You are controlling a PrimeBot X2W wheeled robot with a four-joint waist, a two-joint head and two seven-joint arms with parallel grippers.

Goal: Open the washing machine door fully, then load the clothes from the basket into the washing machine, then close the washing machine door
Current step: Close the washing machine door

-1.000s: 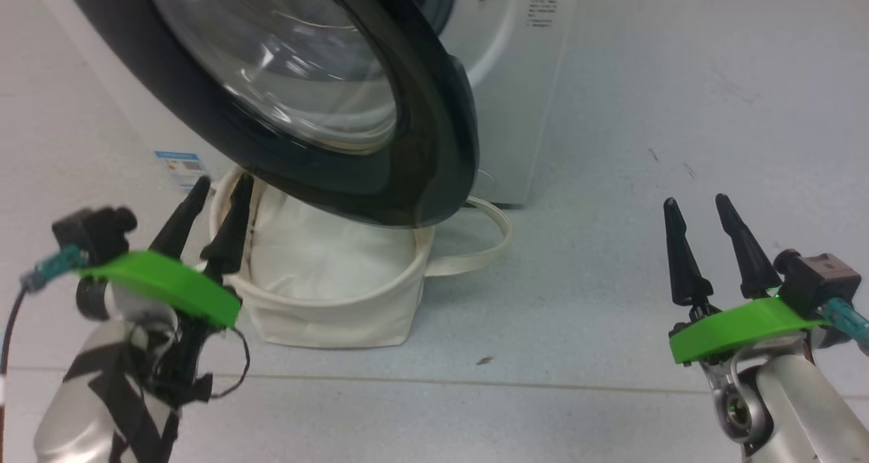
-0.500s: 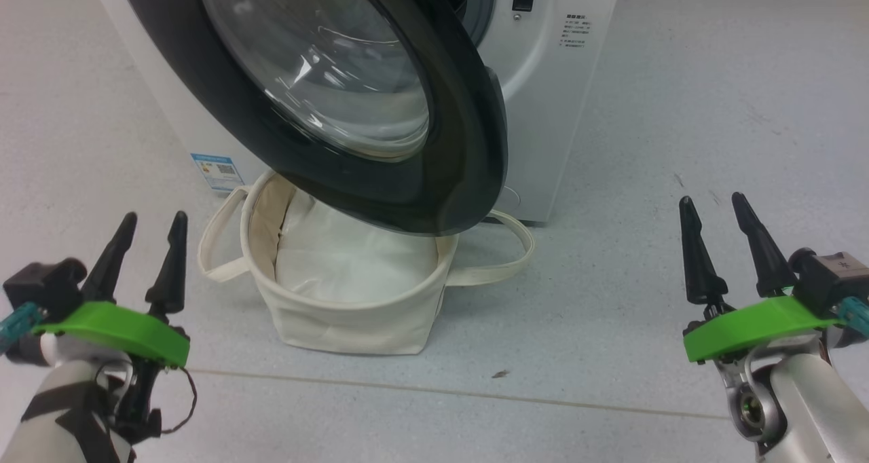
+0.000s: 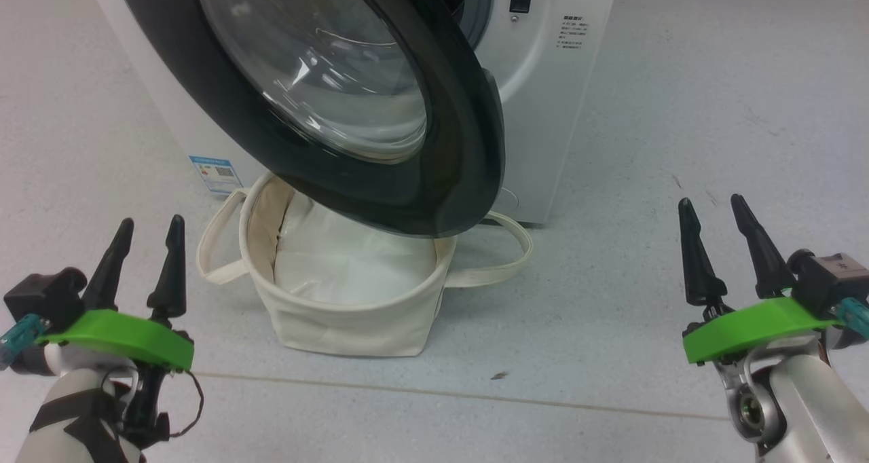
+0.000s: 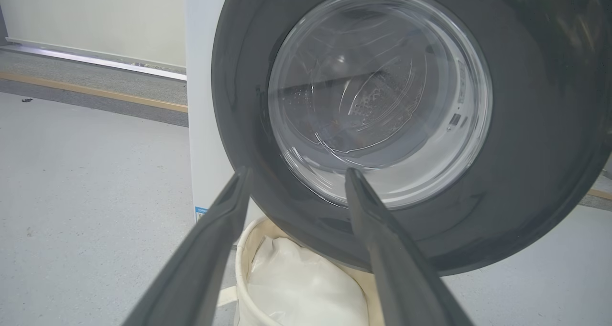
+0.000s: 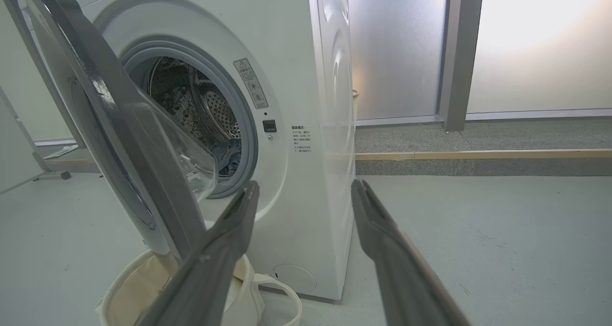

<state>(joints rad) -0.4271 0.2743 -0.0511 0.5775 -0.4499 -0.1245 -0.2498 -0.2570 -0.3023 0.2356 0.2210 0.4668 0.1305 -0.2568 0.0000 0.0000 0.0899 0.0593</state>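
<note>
The white washing machine (image 3: 543, 96) stands at the top of the head view. Its black-rimmed washing machine door (image 3: 468, 144) hangs open, swung out over the basket (image 3: 353, 327). The cream basket sits on the floor below the door and shows white padding (image 3: 339, 266) inside. In the right wrist view a bit of blue clothes (image 5: 230, 155) lies inside the steel drum. My left gripper (image 3: 151, 222) is open, left of the basket and apart from it. Far to the right, my right gripper (image 3: 709, 201) is open above bare floor. Nothing sits between either pair of fingers.
A blue sticker (image 3: 216, 173) marks the machine's lower front. A floor seam (image 3: 434, 392) crosses in front of the basket, with a small speck (image 3: 501, 375) beside it. A frosted glass partition (image 5: 526, 48) and a raised strip (image 5: 478, 155) stand behind the machine.
My left gripper has drawn back from the basket's left rim to the lower left, still open. The camera has shifted a little. The right gripper has barely moved.
</note>
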